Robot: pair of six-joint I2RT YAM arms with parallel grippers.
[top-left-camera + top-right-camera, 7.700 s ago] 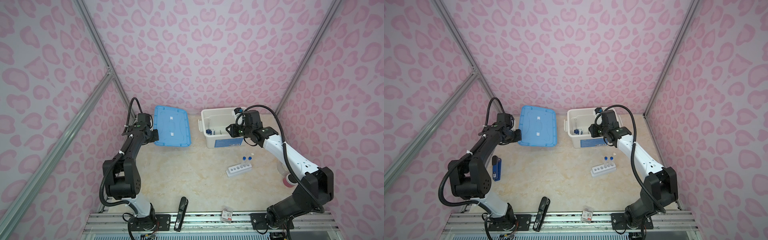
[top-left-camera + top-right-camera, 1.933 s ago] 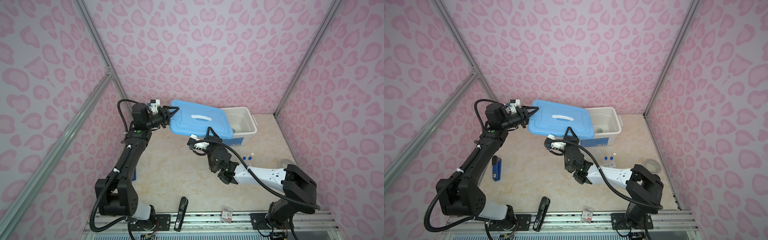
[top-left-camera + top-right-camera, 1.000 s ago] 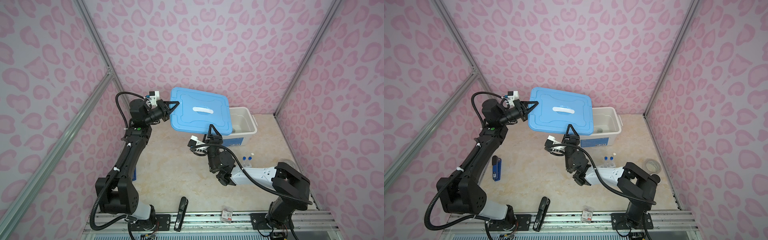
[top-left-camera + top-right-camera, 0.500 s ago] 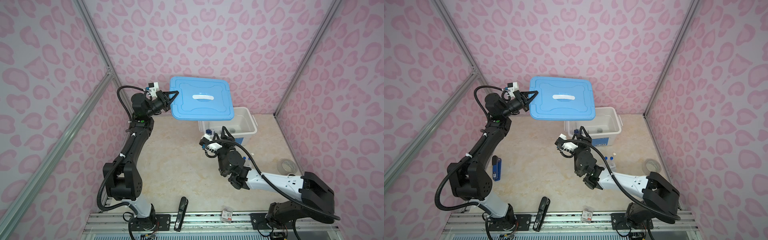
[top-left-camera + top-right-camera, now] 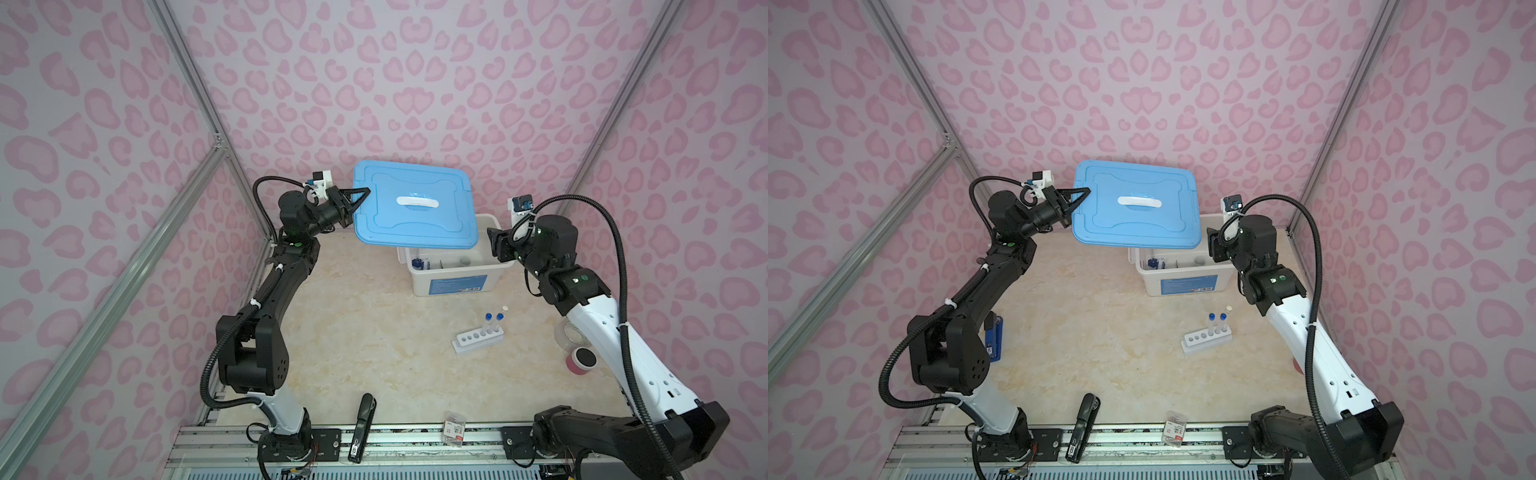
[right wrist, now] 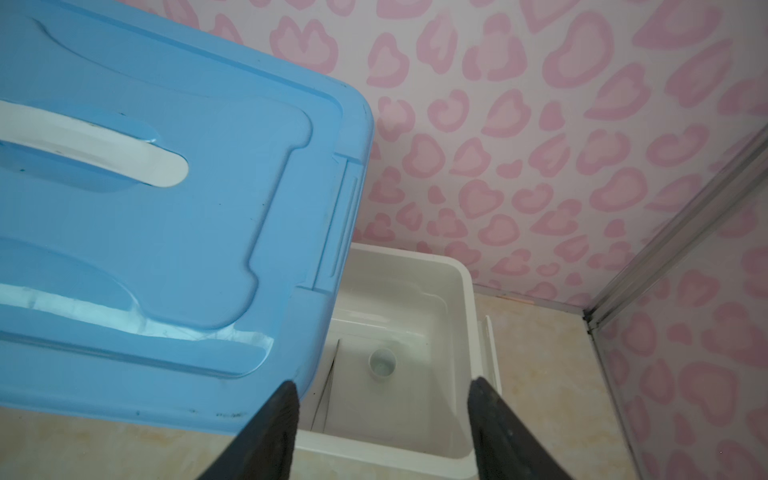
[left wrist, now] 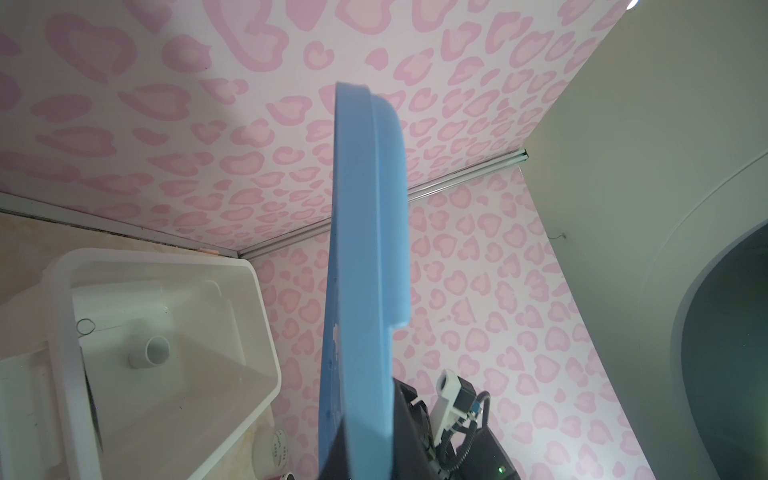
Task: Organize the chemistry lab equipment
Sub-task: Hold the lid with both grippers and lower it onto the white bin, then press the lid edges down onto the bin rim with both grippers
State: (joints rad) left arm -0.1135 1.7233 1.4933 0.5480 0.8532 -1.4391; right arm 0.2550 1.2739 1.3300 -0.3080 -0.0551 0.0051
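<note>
My left gripper (image 5: pixel 360 198) is shut on the left edge of the blue lid (image 5: pixel 413 205), which hangs tilted in the air over the left part of the white bin (image 5: pixel 457 282). Inside the bin lie a tiny white cup (image 6: pixel 382 363), thin metal tweezers (image 6: pixel 328 382) and a blue-based small cylinder (image 5: pixel 417 263). My right gripper (image 6: pixel 382 386) stands open and empty at the bin's right end, pointing into it. On the table nearer the front stands the six-hole white rack (image 5: pixel 478 340) with two blue-capped tubes (image 5: pixel 488 322) and a white-capped one (image 5: pixel 504 309).
A black stapler (image 5: pixel 362 419) and a small packet (image 5: pixel 454 428) lie at the front edge. Tape rolls (image 5: pixel 579 359) sit by the right wall under my right arm. A blue stapler (image 5: pixel 994 336) lies behind my left arm. The back wall is close behind the bin.
The left gripper has raised the lid and carried it right, over the bin. My right arm has moved up from the bin's middle to its right end, jaws much wider.
</note>
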